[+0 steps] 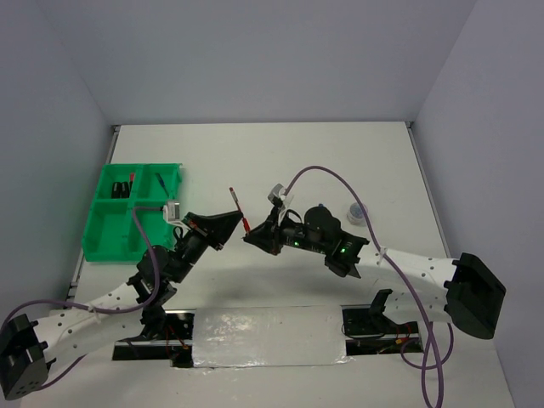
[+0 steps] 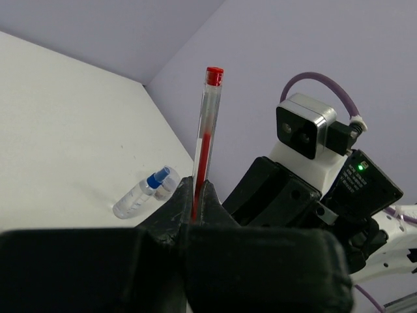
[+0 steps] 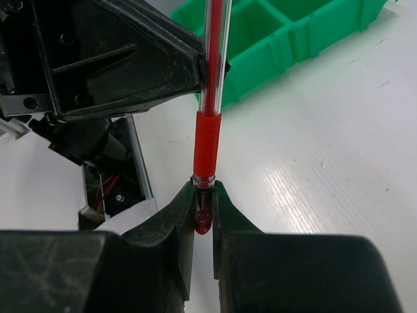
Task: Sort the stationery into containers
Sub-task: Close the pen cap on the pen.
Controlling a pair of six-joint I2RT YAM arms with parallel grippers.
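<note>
Left hand (image 2: pixel 194 199) clamped shut on red pen (image 2: pixel 207 124) above mid worktop (image 1: pixel 340 161), right hand (image 3: pixel 203 203) pinching its red-gripped end, left wrist view adds blue-capped bottle (image 2: pixel 144 193) standing on worktop, right wrist view instead green tray (image 3: pixel 287 39)

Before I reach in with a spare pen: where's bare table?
Bare: the far table strip from the green tray to the right wall. Crowded: the centre, where the left hand and right hand grip the red pen, and around the small bottle.
</note>
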